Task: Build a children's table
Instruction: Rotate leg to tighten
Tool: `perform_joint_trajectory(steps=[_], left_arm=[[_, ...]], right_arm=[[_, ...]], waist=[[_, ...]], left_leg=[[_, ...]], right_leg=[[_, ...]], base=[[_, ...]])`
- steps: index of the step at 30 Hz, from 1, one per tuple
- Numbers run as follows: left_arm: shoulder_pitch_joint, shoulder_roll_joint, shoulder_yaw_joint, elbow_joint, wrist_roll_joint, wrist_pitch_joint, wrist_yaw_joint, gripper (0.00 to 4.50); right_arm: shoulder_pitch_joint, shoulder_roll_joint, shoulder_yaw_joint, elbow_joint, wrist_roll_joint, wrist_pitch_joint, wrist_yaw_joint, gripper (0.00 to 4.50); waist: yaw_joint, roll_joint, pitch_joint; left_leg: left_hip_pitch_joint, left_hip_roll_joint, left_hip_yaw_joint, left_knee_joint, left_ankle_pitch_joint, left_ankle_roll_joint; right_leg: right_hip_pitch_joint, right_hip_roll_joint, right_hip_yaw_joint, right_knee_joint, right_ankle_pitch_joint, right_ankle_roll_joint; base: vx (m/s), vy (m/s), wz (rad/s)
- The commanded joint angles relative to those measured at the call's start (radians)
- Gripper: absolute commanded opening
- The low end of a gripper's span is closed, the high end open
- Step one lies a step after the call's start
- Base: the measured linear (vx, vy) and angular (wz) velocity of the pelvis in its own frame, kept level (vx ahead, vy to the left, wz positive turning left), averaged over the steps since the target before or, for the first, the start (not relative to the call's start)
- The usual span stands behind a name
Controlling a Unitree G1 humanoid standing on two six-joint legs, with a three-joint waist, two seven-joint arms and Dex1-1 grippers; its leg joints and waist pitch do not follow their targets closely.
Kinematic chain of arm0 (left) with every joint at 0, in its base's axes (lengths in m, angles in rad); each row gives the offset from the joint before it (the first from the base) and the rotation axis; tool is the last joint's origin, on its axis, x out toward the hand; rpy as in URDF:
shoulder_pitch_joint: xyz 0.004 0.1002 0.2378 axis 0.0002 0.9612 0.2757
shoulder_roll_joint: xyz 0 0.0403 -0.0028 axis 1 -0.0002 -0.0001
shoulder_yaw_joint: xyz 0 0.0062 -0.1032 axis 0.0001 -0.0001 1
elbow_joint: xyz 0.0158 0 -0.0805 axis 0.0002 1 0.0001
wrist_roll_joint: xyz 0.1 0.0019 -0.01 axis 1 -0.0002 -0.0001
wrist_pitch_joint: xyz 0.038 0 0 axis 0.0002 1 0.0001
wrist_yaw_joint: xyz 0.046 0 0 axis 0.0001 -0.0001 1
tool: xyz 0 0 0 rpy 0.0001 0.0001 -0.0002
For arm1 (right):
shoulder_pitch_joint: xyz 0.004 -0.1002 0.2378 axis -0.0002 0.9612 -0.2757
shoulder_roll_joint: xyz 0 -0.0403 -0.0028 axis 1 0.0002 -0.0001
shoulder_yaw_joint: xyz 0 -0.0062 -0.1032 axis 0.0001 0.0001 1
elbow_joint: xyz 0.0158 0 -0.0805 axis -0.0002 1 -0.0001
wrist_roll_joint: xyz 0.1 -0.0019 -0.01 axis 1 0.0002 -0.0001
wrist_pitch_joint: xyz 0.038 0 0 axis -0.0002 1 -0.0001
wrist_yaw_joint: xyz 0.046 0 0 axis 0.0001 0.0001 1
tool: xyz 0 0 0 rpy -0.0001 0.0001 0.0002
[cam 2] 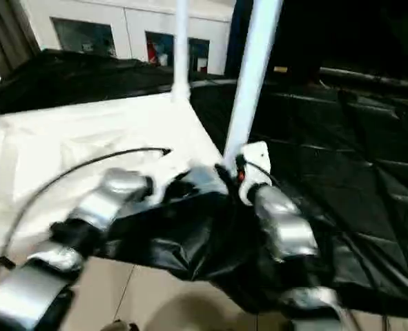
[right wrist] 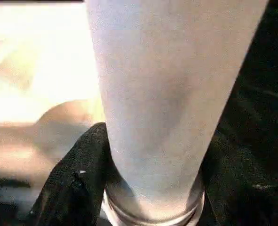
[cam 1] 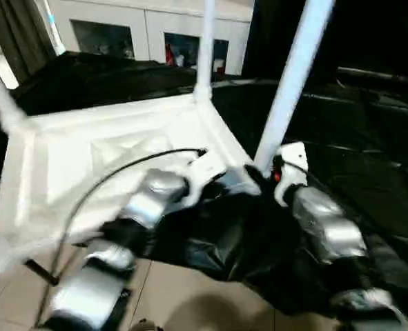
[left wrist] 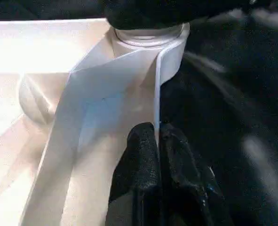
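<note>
Both silver forearms reach forward over the tile floor [cam 1: 190, 289] to the near corner of the upturned tabletop [cam 1: 107, 158] on black sheeting [cam 1: 369, 179]. The left gripper [left wrist: 157, 141] pinches the rim shut. The right gripper [right wrist: 153, 188] grips an upright leg [cam 1: 290, 83] at its socket. Beyond stands another leg [cam 1: 205, 48].

so the table top [cam 1: 114, 148] looks like smooth white plastic, slight sheen, with a thin moulded rim [left wrist: 156, 89]. The legs [cam 1: 292, 83] are the same white stuff but more matt, a bit satiny up close [right wrist: 171, 94]. Under it all there's a black sheet [cam 2: 342, 172], glossy and crinkly like plastic film. The robot's forearms [cam 1: 328, 224] are brushed-looking silver metal, and the gripper fingers [left wrist: 143, 174] are matt black, faintly grainy, rubbery looking. Floor tiles [cam 1: 183, 289] pale and smooth
</note>
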Motion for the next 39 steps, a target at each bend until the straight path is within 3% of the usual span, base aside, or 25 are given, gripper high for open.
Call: perform_joint_trajectory(steps=[1, 5, 7, 13, 18, 20, 22, 23, 26, 27, 33, 35, 36, 37, 39], left_arm=[[-0.017, -0.090, 0.026, 0.016, -0.043, -0.009, 0.087, 0.00], [-0.039, -0.122, 0.012, 0.049, -0.030, -0.031, 0.105, 0.00], [-0.045, -0.123, 0.011, 0.062, -0.029, -0.049, 0.101, 0.00], [-0.032, -0.067, 0.011, 0.054, -0.039, -0.074, 0.027, 0.00], [-0.009, -0.012, 0.006, 0.034, -0.047, -0.095, -0.058, 0.00], [0.017, 0.041, -0.008, 0.002, -0.055, -0.125, -0.150, 0.00], [0.027, 0.058, -0.011, -0.014, -0.062, -0.133, -0.184, 0.00], [0.038, 0.075, -0.012, -0.033, -0.073, -0.151, -0.225, 0.00], [0.067, 0.116, -0.021, -0.087, -0.101, -0.159, -0.330, 0.00], [0.079, 0.138, -0.030, -0.107, -0.105, -0.168, -0.367, 0.00], [0.107, 0.195, -0.042, -0.159, -0.122, -0.173, -0.460, 0.00], [0.110, 0.198, -0.039, -0.165, -0.122, -0.172, -0.463, 0.00], [0.111, 0.199, -0.038, -0.167, -0.122, -0.171, -0.464, 0.00], [0.114, 0.201, -0.037, -0.174, -0.123, -0.169, -0.468, 0.00], [0.119, 0.203, -0.035, -0.183, -0.124, -0.164, -0.468, 0.00]], right_arm=[[0.012, 0.072, 0.046, 0.066, 0.006, 0.058, -0.035, 2.48], [-0.015, 0.113, 0.069, 0.090, -0.021, 0.026, -0.057, 2.48], [-0.026, 0.123, 0.063, 0.098, -0.015, 0.021, -0.055, 3.15], [-0.027, 0.039, 0.090, 0.078, -0.036, 0.021, 0.056, 3.56], [0.005, -0.069, 0.121, 0.001, -0.011, 0.007, 0.246, 3.56], [0.035, -0.172, 0.147, -0.072, 0.015, -0.010, 0.420, 3.56], [0.043, -0.196, 0.153, -0.089, 0.021, -0.011, 0.466, 3.56], [0.052, -0.222, 0.160, -0.106, 0.026, -0.015, 0.516, 3.56], [0.073, -0.286, 0.180, -0.151, 0.043, -0.016, 0.630, 3.56], [0.080, -0.311, 0.189, -0.168, 0.051, -0.015, 0.676, 3.56], [0.082, -0.359, 0.222, -0.190, 0.065, -0.013, 0.774, 3.56], [0.085, -0.363, 0.235, -0.193, 0.061, -0.008, 0.798, 3.56], [0.086, -0.363, 0.242, -0.189, 0.053, -0.013, 0.799, 3.56], [0.086, -0.364, 0.247, -0.188, 0.047, -0.016, 0.804, 3.33], [0.081, -0.356, 0.252, -0.181, 0.045, -0.019, 0.808, 3.33]], waist=[[0.003, -0.019, -0.049], [0.008, -0.019, -0.051], [0.010, -0.019, -0.051], [0.012, -0.022, -0.048], [0.016, -0.019, -0.048], [0.020, -0.019, -0.047], [0.021, -0.021, -0.051], [0.018, -0.017, -0.050], [0.019, -0.015, -0.055], [0.018, -0.010, -0.055], [0.021, -0.010, -0.055], [0.022, -0.010, -0.054], [0.021, -0.019, -0.053], [0.023, -0.016, -0.054], [0.023, -0.018, -0.054]], left_leg=[[0.007, 0.015, -0.008, -0.070, -0.301, 0.007], [0.002, 0.014, -0.005, -0.067, -0.259, 0.026], [0.002, 0.013, -0.004, -0.066, -0.250, 0.032], [0.000, 0.015, -0.006, -0.070, -0.268, 0.037], [-0.004, 0.015, -0.007, -0.069, -0.251, 0.050], [-0.002, 0.017, -0.006, -0.068, -0.243, 0.057], [-0.003, 0.021, -0.004, -0.062, -0.216, 0.078], [-0.008, 0.019, -0.004, -0.063, -0.207, 0.079], [-0.004, 0.023, -0.005, -0.060, -0.192, 0.081], [0.000, 0.023, -0.003, -0.058, -0.194, 0.087], [0.002, 0.026, 0.000, -0.057, -0.202, 0.085], [0.002, 0.027, 0.000, -0.059, -0.214, 0.075], [0.002, 0.026, 0.001, -0.058, -0.212, 0.075], [0.001, 0.026, 0.000, -0.058, -0.208, 0.074], [0.001, 0.026, -0.001, -0.058, -0.202, 0.074]], right_leg=[[0.030, -0.048, 0.031, -0.102, -0.404, -0.124], [0.034, -0.045, 0.032, -0.093, -0.308, -0.128], [0.035, -0.044, 0.031, -0.092, -0.293, -0.130], [0.038, -0.046, 0.030, -0.095, -0.326, -0.121], [0.043, -0.047, 0.030, -0.096, -0.314, -0.119], [0.044, -0.047, 0.030, -0.098, -0.312, -0.121], [0.045, -0.046, 0.032, -0.087, -0.231, -0.146], [0.047, -0.047, 0.029, -0.087, -0.235, -0.157], [0.049, -0.046, 0.029, -0.077, -0.178, -0.191], [0.044, -0.044, 0.029, -0.075, -0.147, -0.211], [0.044, -0.045, 0.029, -0.070, -0.138, -0.235], [0.043, -0.046, 0.029, -0.072, -0.158, -0.232], [0.044, -0.046, 0.030, -0.073, -0.159, -0.229], [0.045, -0.047, 0.030, -0.070, -0.160, -0.228], [0.045, -0.048, 0.030, -0.070, -0.162, -0.224]], base=[[0.000, 0.000, 0.00], [0.000, 0.000, 0.00], [0.000, 0.000, 0.00], [0.000, 0.000, 0.00], [0.000, 0.000, 0.00], [0.000, 0.000, 0.00], [0.000, 0.000, 0.00], [0.000, 0.000, 0.00], [0.000, 0.000, 0.00], [0.000, 0.000, 0.00], [0.000, 0.000, 0.00], [0.000, 0.000, 0.00], [0.000, 0.000, 0.00], [0.000, 0.000, 0.00], [0.000, 0.000, 0.00]])
